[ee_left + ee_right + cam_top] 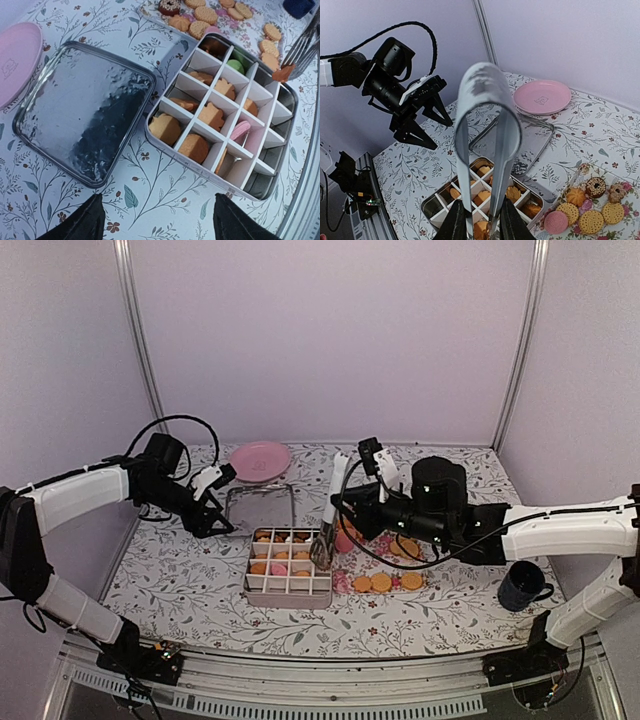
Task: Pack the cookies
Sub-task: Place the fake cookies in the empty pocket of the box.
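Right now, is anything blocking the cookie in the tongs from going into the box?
Nothing visible is. The right gripper holds the tongs, and the orange cookie pinched in their tips hangs at the edge of the open box. The lid lies off beside the box, and empty compartments sit close by.

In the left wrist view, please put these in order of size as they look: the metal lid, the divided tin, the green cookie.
1. Metal lid and divided tin: they look about alike here, so I do not rank them.
2. Green cookie: clearly the smallest.
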